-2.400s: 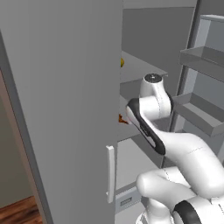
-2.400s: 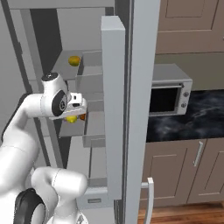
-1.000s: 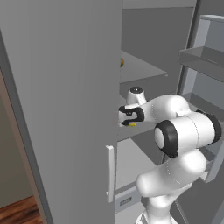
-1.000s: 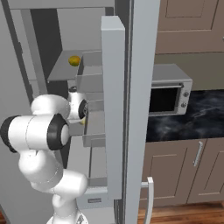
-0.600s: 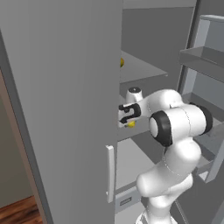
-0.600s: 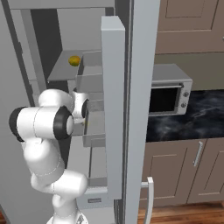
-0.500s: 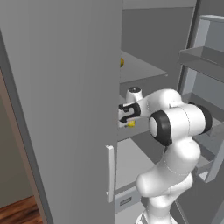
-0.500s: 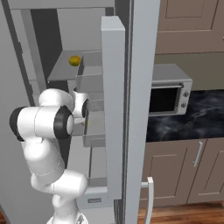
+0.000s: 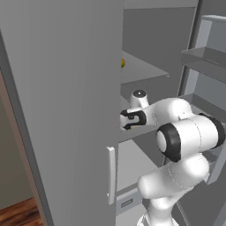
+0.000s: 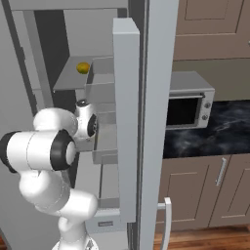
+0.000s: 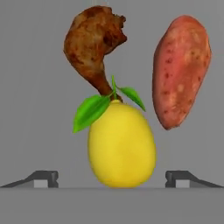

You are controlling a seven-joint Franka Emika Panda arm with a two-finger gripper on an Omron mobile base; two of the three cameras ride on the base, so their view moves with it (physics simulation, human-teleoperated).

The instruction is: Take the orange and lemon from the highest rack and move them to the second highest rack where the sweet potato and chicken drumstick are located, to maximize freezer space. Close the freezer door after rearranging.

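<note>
In the hand view the lemon [image 11: 121, 146], bright yellow with green leaves, lies on the second highest rack [image 11: 35, 109] between the two wide-apart tips of my gripper [image 11: 113, 178], which is open. Just beyond it lie the chicken drumstick [image 11: 93, 43] and, to its right, the sweet potato [image 11: 181, 70]. From the left base view my gripper [image 9: 129, 120] reaches in over the second highest rack [image 9: 132, 132]. The orange [image 10: 83, 68] sits on the highest rack [image 10: 66, 84] above; the orange [image 9: 123, 63] peeks past a grey panel. The freezer door [image 10: 158, 97] stands open.
Door bins [image 9: 206, 57] hang on the open door to the right of my arm. A tall grey panel [image 9: 66, 110] with a white handle [image 9: 111, 174] stands close on the left. A microwave [image 10: 188, 105] sits on a dark counter beyond the door.
The jaws have spread from shut to wide apart, letting go of the lemon, which now rests on the second highest rack. The arm has hardly moved.
</note>
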